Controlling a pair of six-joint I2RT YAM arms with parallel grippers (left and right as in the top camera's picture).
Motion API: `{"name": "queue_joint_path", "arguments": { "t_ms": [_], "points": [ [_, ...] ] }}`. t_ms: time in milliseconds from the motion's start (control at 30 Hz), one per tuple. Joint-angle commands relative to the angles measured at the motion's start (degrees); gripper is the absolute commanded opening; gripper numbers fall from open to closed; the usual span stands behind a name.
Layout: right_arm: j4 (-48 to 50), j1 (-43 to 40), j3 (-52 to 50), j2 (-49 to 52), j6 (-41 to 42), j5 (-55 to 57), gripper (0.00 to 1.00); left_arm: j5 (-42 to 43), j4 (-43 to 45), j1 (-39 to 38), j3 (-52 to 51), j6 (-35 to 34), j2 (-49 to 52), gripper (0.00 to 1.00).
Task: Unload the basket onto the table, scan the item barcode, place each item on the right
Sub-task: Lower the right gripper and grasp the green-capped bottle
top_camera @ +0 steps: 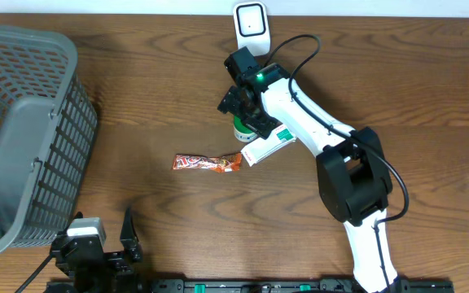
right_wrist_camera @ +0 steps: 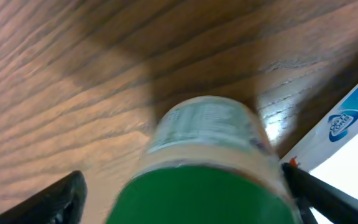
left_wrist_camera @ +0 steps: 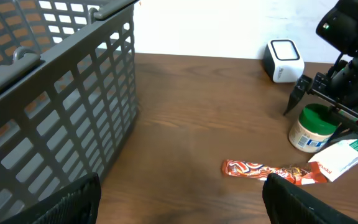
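Early stage: right gripper (top_camera: 247, 119) spread astride upright green-lidded cream plastic jar (left_wrist_camera: 311, 129), ungripped; grasp and presentation to far white boxy scanner (top_camera: 251, 22) remain.

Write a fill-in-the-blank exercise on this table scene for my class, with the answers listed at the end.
1. The jar beside the white box has a ____ lid.
2. The right gripper hangs over the jar with its jaws ____.
3. In the overhead view, the grey basket stands at the ____ edge of the table, while the candy wrapper lies near the middle.

Missing words: green; open; left.
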Motion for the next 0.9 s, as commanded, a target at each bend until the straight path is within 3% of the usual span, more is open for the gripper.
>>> {"name": "queue_joint_path", "arguments": {
  "t_ms": [0, 133, 433, 633, 700, 833, 867],
  "points": [
    [0.1, -0.3, 1.0, 2.2, 0.5, -0.6, 0.81, 0.3, 0.2, -0.2, 0.1, 0.0, -0.3, 0.84],
    [0.1, -0.3, 1.0, 2.2, -4.0, -0.5, 0.74, 0.3, 0.2, -0.2, 0.1, 0.0, -0.3, 0.84],
    [-0.3, -2.3, 1.9, 2.2, -31.9, -0.1, 0.72, 0.3, 0.2, -0.2, 0.1, 0.0, -0.3, 0.84],
    [-1.5, -4.7, 4.1, 2.2, -44.2, 2.2, 0.71, 0.3, 0.2, -0.2, 0.1, 0.0, -0.3, 0.84],
    [-1.5, -5.2, 4.8, 2.2, -47.5, 3.5, 0.75, 0.3, 0.2, -0.2, 0.1, 0.0, -0.3, 0.84],
    [-3.9, -5.2, 7.3, 2.2, -50.3, 3.5, 0.99, 0.3, 0.2, -0.2, 0.1, 0.0, -0.3, 0.84],
    [-4.6, -5.0, 7.8, 2.2, -50.0, 3.5, 0.99, 0.3, 0.2, -0.2, 0.1, 0.0, -0.3, 0.84]
  ]
}}
